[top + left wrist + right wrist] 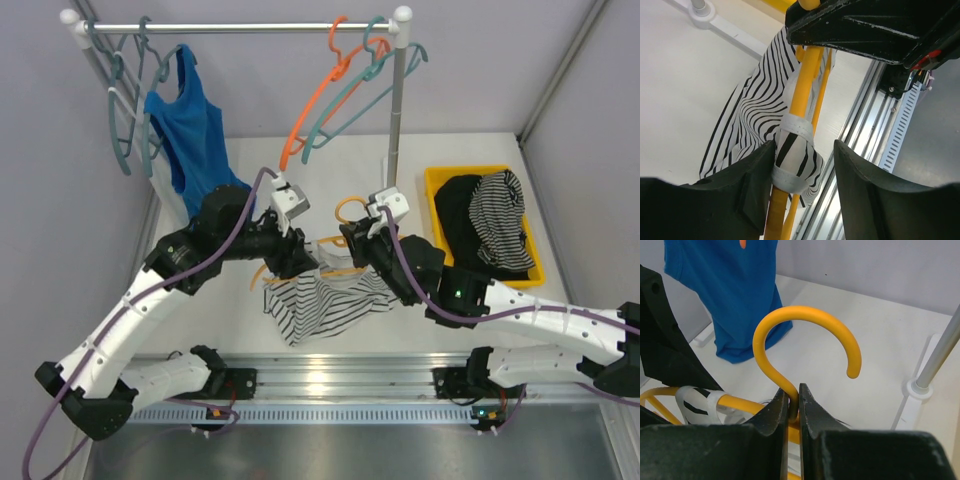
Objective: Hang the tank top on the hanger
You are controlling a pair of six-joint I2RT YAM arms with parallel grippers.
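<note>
The striped tank top (320, 305) hangs between the arms, one strap (792, 155) looped round an arm of the yellow hanger (807, 75). My left gripper (805, 170) is open around that strap. The strap touches the left finger and a gap shows on the right. My right gripper (794, 400) is shut on the hanger's neck, just below the hook (805, 315). In the top view the left gripper (290, 255) and right gripper (355, 235) face each other over the hanger (345, 270). The strap also shows in the right wrist view (697, 402).
A rack rail (240, 27) at the back carries teal hangers (125, 110), a blue top (190, 130) and a redder orange hanger (315, 100). Its post (396, 110) stands behind the right gripper. A yellow bin (438, 185) with dark garments is at right. A metal rail (330, 385) runs along the front.
</note>
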